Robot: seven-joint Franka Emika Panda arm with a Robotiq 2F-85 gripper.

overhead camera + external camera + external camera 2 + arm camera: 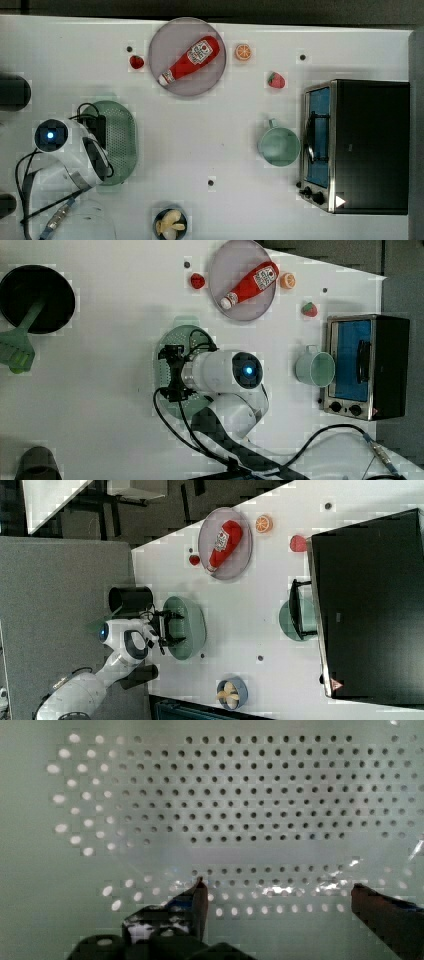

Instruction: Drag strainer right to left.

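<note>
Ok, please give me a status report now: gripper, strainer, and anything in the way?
Gripper open, down inside the strainer. Strainer flat on the table, near the top view's left. A black pot is near it on that side.

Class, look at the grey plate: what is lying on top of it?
A red ketchup bottle lies on the plate, white cap toward the rim. The plate surface beneath the bottle is covered.

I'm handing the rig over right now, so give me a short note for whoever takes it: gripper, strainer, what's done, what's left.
Gripper: open, holding nothing, low over the perforated floor of the strainer.
Strainer: near the top view's left end of the table, under the arm. The mug stands by the toaster oven at the far end.
Done: judging by where it lies, the drag looks only partly complete.
Left: probably finish the drag, lift the gripper clear and confirm the final spot.
</note>
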